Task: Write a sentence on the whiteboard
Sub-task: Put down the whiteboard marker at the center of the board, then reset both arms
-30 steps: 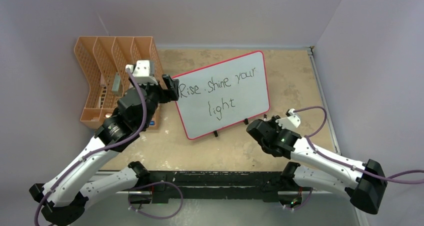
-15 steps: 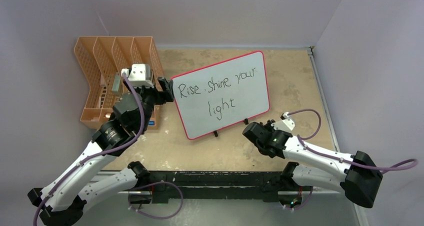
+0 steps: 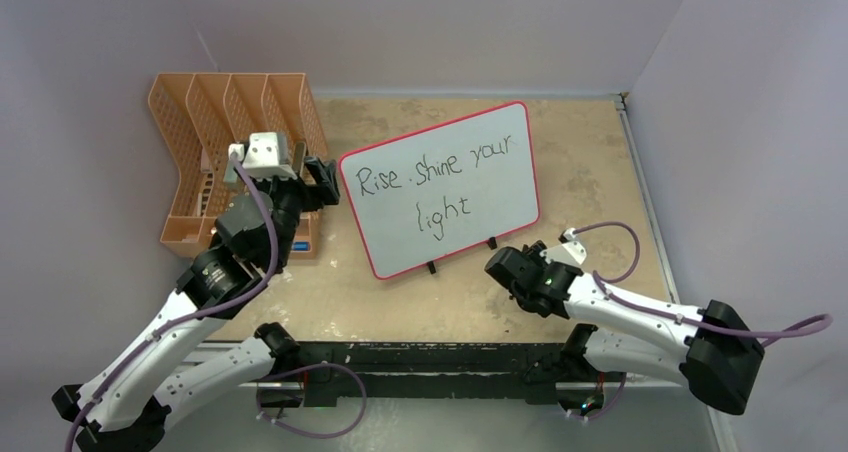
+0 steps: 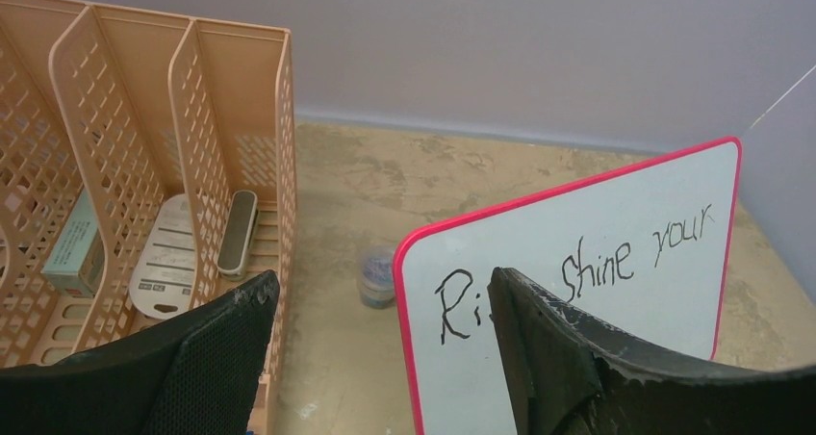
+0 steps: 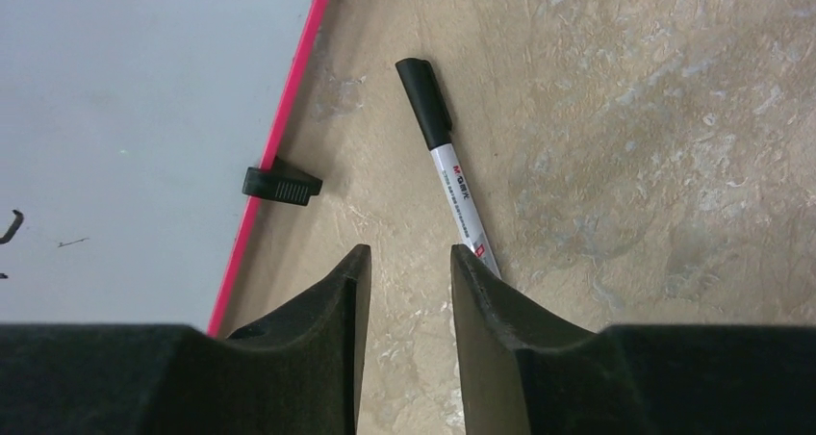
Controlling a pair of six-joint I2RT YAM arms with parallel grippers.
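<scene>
Red-rimmed whiteboard (image 3: 490,197) stands long axis left-right, facing the arms; left tool (image 4: 380,281), right tool (image 5: 409,254) spread.

Table (image 3: 590,142): tan mottled top, worn patches all over. The whiteboard (image 3: 480,202) stands mid-table on two black feet (image 5: 281,185), leaning back and skewed to the table edges. The orange mesh file rack (image 3: 200,132) sits far left on the top, near the board's left edge. A marker (image 5: 450,170), white body with a black cap on, lies flat on bare tabletop just beside the board's right-hand foot, not touching it. A small round container (image 4: 377,276) sits on the table between rack and board. A small blue item (image 3: 303,244) sits at the rack's near corner, can't tell what.
</scene>
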